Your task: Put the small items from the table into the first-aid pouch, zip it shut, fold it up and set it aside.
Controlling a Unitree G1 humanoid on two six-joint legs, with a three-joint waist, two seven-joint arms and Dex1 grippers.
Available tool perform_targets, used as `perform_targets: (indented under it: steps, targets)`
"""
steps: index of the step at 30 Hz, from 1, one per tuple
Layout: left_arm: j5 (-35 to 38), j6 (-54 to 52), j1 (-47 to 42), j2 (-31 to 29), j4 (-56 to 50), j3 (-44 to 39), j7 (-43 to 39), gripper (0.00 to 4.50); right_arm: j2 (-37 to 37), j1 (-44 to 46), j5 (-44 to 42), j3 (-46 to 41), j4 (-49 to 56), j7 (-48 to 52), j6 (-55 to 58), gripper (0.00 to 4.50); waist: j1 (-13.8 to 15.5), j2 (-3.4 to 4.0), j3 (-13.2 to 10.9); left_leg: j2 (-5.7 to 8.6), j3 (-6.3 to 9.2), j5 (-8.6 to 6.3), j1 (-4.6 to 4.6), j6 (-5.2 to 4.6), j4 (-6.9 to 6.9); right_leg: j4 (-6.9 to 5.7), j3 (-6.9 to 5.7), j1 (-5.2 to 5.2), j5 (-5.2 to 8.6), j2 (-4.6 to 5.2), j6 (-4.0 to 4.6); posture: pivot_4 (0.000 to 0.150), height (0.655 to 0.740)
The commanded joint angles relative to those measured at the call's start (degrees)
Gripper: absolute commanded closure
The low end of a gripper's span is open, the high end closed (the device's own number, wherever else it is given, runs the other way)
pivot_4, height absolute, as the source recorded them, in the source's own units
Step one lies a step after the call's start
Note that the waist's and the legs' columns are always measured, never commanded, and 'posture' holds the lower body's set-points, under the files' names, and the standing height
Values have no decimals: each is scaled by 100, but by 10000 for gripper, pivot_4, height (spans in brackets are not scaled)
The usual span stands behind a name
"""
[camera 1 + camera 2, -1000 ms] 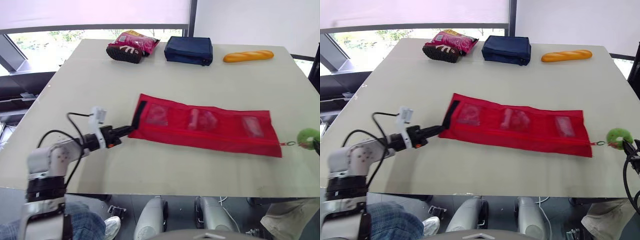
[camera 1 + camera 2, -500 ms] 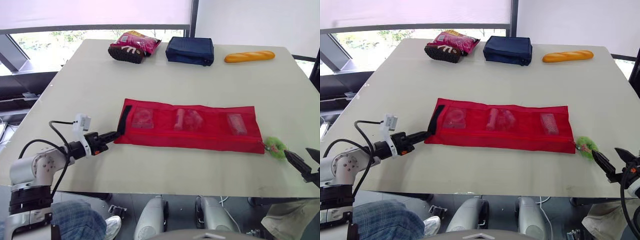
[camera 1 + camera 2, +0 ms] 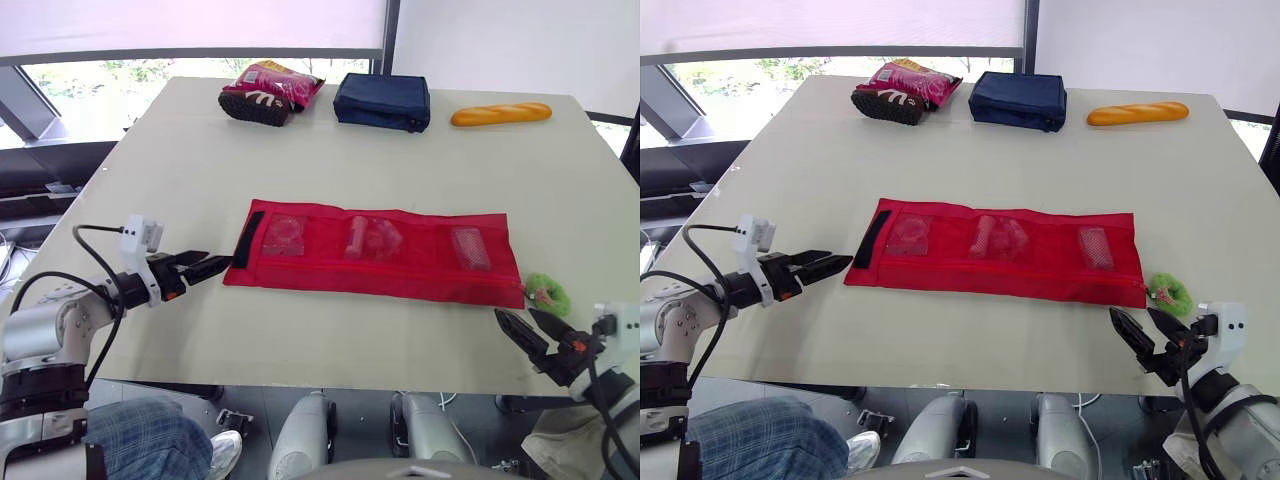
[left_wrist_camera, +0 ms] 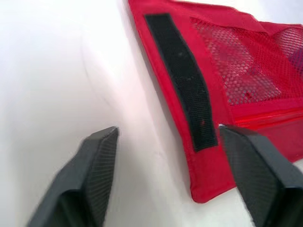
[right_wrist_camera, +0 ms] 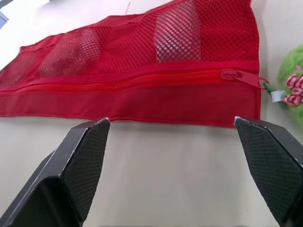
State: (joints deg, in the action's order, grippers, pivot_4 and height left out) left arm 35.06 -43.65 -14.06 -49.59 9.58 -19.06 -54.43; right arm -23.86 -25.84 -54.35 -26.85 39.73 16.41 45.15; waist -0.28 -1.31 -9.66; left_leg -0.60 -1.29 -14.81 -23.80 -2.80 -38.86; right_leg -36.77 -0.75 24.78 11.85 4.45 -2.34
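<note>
Left tool (image 3: 215, 261), right tool (image 3: 514, 313) spread, flanking pouch (image 3: 400, 275); snack bag (image 3: 270, 92), navy case (image 3: 382, 100), bread (image 3: 500, 113) beyond.

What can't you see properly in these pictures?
- Things inside the pouch: red mesh blurs them, in every view.
- Writing on the snack bag: too small, eye views.
- Inside of the navy bag: hidden by its own fabric, eye views.
- Green fluffy tag: cut off by the edge, right wrist view.
- Pouch's far end: cut off, left wrist view.
</note>
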Motion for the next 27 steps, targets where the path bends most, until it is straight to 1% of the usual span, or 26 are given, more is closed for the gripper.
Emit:
perform_targets:
  steps: [1,3,5,8,9,11,14,18,19,21,24,27]
  targets:
    - [261,208,-395,-335,-617,-50,-637,2031,-79,34,286,39,-13,-320,-29,0,37,1,-2,0,-1,0,0,0,0,-1,-15,1,0,11,1,1500,7164]
    - [579,44,-632,-433,-1197,50,-998,2031,-134,51,481,71,-138,-338,-101,0,91,1,-3,0,2,0,-4,1,0,0,-26,1,-2,14,3,1500,7164]
    - [774,-102,-803,-459,-1499,111,-1135,2031,-147,85,546,84,-221,-339,-125,0,111,6,-5,2,1,-1,-5,1,0,2,-25,1,-2,14,3,1500,7164]
    - [1152,-287,-1306,-580,-2128,429,-1535,2031,-57,363,706,164,-503,-483,-158,0,107,7,-11,6,-4,-1,-2,0,1,0,-30,0,-1,0,2,1500,7164]
    - [1206,-315,-1416,-610,-2246,514,-1625,2031,-19,437,737,177,-569,-530,-157,0,102,3,-14,4,-3,0,-2,0,1,0,-39,0,-1,-25,2,1500,7164]
    - [1323,-383,-1563,-649,-2380,614,-1758,2031,15,531,786,209,-649,-562,-142,0,73,6,-15,4,-8,0,3,-1,1,-2,-24,-1,1,-38,-4,1500,7164]
    - [1676,-525,-2005,-566,-2694,833,-1979,2031,224,747,636,270,-786,-646,-90,0,76,-4,-13,3,-4,1,6,-2,1,-7,-17,-2,10,-50,-19,1500,7164]
    - [1702,-442,-2270,-477,-2759,1052,-2073,2031,519,952,405,314,-855,-684,-52,0,46,-7,-13,0,-1,1,8,-2,-8,-7,8,-8,11,-75,-22,1500,7164]
    - [1696,-416,-2305,-462,-2748,1087,-2090,628,583,989,345,334,-848,-696,-41,2606,25,-7,-13,0,-1,1,8,-2,-8,-8,16,-9,11,-80,-22,1500,7164]
    - [1704,-387,-2342,-446,-2723,1121,-2136,0,671,1035,281,369,-828,-700,-47,7697,-14,-7,-13,0,1,1,8,-2,-9,-9,22,-9,11,-88,-23,1500,7164]
    - [1688,-327,-2370,-442,-2678,1134,-2177,0,805,1062,158,347,-817,-752,-80,20925,-49,-3,-16,-1,3,1,7,-2,-9,-11,23,-8,11,-91,-23,1500,7164]
    - [1700,-280,-2370,-446,-2636,1111,-2229,0,939,1049,-94,283,-775,-796,-104,35813,-48,-3,-16,-1,2,1,7,-2,-8,-11,25,-7,10,-91,-23,1500,7164]
